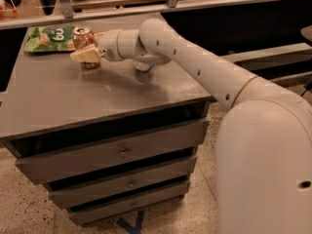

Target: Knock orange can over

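In the camera view, the orange can (83, 34) is seen standing upright near the far left corner of a grey drawer cabinet (97, 99), its silver top rim exposed. The gripper (86, 56) is held low over the cabinet top, around the can, one finger in front of it and one behind, so the can's lower part is covered; contact appears likely. The gripper is partly spread; whether it is being closed cannot be told. A green snack bag (46, 37) is laid flat just left of the can, touching or nearly so. The white arm (195, 62) is stretched in from the right across the back of the cabinet top. Three drawers (122, 152) with small knobs are faced forward. A blue tape mark (131, 223) is seen on the speckled floor.
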Available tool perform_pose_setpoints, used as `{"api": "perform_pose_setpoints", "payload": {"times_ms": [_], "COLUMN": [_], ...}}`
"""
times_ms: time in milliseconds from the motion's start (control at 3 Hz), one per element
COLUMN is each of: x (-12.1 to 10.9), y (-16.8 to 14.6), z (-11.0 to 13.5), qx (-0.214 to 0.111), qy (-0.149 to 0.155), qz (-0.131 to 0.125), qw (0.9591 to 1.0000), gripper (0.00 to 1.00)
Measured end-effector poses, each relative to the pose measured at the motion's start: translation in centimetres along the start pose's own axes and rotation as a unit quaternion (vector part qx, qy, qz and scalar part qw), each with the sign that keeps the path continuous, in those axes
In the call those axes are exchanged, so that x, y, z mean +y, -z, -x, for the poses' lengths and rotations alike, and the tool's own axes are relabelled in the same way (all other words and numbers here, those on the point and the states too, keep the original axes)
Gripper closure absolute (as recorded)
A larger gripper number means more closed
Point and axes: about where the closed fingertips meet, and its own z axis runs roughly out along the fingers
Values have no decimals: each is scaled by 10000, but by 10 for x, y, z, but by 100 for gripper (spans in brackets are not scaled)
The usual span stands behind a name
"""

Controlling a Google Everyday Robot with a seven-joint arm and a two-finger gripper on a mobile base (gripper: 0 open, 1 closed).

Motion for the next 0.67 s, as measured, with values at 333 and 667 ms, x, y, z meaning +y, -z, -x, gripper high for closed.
{"api": "perform_pose_setpoints", "payload": {"times_ms": [333, 667], "x": [1, 5], "y": [-3, 3], "z": [9, 37], "qx": [-132, 59], "qy": [151, 479], "qz": [106, 293], "qw": [9997, 9984], "gripper": [61, 83]}}
